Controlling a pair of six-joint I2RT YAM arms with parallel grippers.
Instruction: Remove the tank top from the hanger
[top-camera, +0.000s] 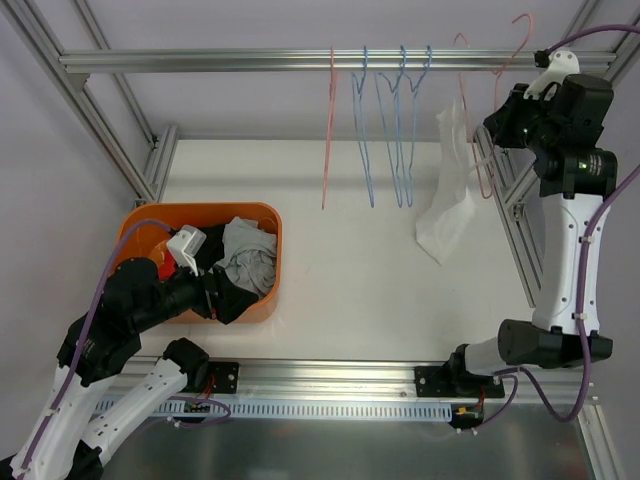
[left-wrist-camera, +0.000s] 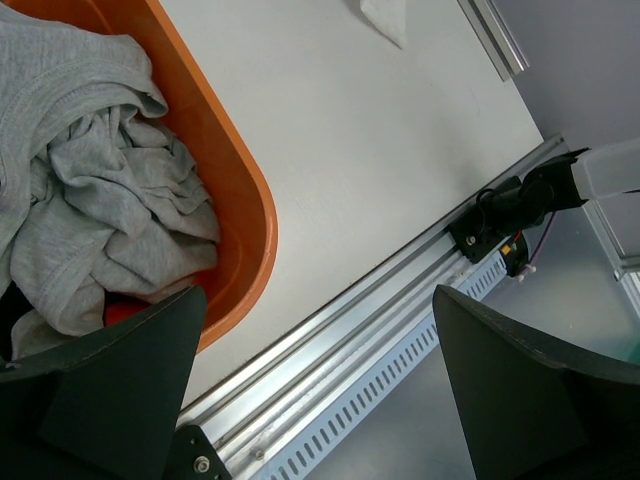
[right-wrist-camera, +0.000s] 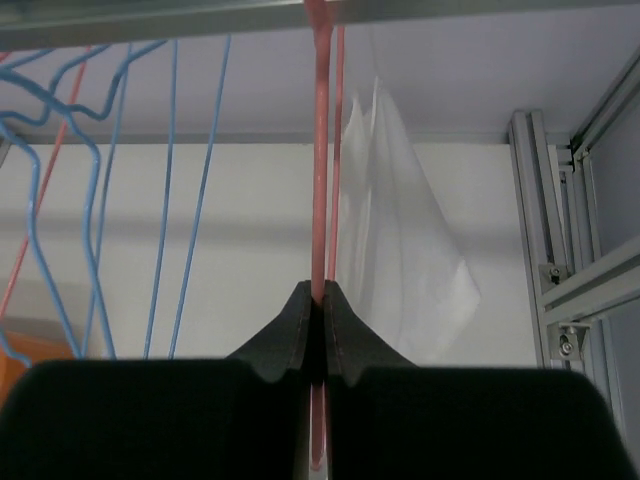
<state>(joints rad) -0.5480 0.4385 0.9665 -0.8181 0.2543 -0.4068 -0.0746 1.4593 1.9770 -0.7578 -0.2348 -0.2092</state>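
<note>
Pinching the thin wire of the pink hanger (right-wrist-camera: 320, 150), my right jaws (right-wrist-camera: 316, 295) are pressed together on it, under the rail (top-camera: 300, 60) at about 1 o'clock of the counter (top-camera: 380, 280). The white tank top (top-camera: 445, 215) hangs just beside this wire, and I judge it sits on this same hanger. My left jaws (left-wrist-camera: 315, 300) are spread wide with nothing in them, over the rim of the bin (top-camera: 272, 262) at 8 o'clock, well apart from the top.

I see three risks:
- The wire can slip or turn in so narrow a grip.
- A pull can carry the hanger, already off the rail, away with the top on it, because nothing holds the cloth.
- The blue hangers (top-camera: 398, 130) may tangle with mine.

I count one tank top and one bin, and I think three blue hangers. Pink ones are at least two. A third hook may be at the right end of the rail, but I cannot separate it.
</note>
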